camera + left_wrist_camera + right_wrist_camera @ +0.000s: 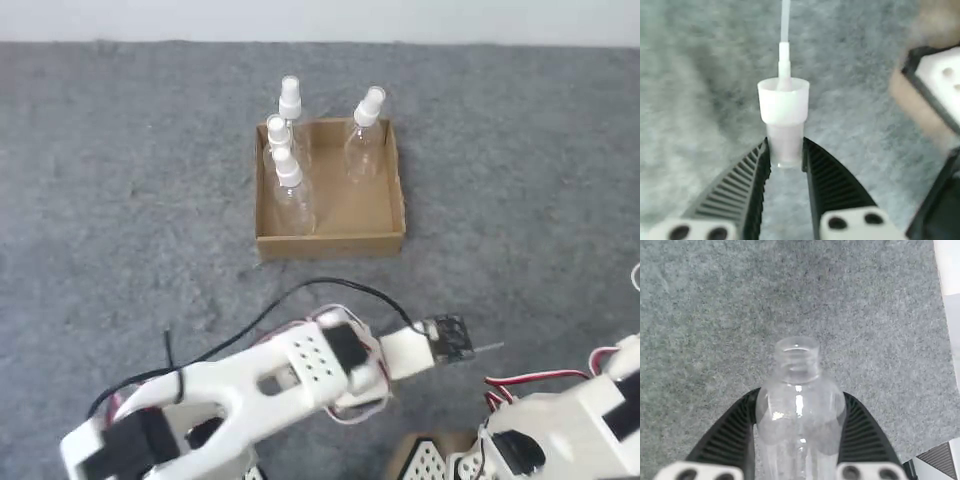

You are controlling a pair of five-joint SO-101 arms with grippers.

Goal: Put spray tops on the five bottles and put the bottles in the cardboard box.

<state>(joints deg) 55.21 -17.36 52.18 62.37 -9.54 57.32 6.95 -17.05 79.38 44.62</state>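
Grey carpet (120,200); left claw (785,152) grips spray top (783,102)

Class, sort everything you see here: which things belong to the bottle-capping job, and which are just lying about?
Belongs to the job:
cardboard box
four capped bottles standing inside it
spray top, held in the left gripper
uncapped bottle, held in the right gripper

Just there:
grey mat
black cable on an arm

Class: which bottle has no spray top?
The bottle in the right end effector: its neck is open, while the four in the box wear white tops.
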